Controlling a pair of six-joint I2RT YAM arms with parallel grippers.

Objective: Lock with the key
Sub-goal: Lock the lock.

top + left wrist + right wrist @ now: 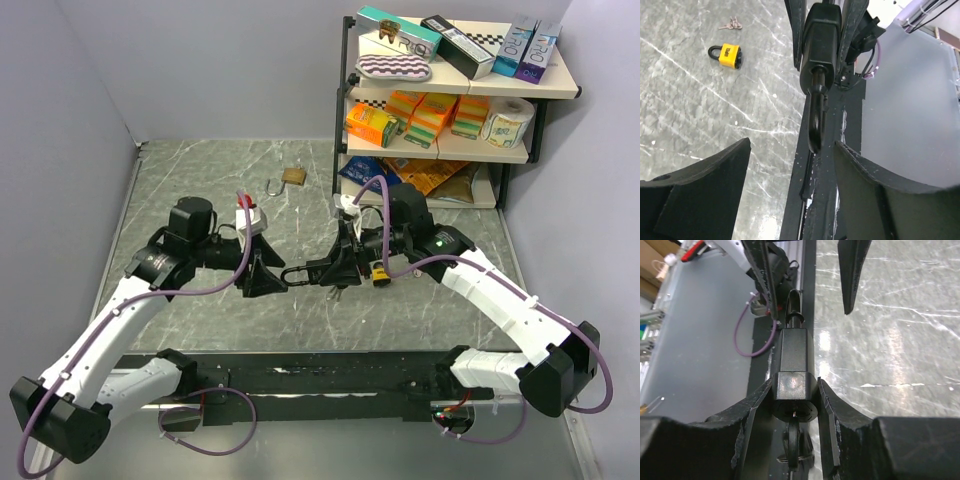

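Note:
A black padlock is held level above the table between my two grippers. My right gripper is shut on its body. A black-headed key sticks in the keyhole on the end facing the right wrist. The shackle points toward my left gripper, which is open. The shackle's tip lies about level with the left fingertips, touching neither one. The shackle is seen edge on, so I cannot tell whether it is pushed home.
A yellow padlock lies on the table beside the right gripper and shows in the left wrist view, with loose keys beyond it. A brass padlock lies farther back. A stocked shelf stands at the back right.

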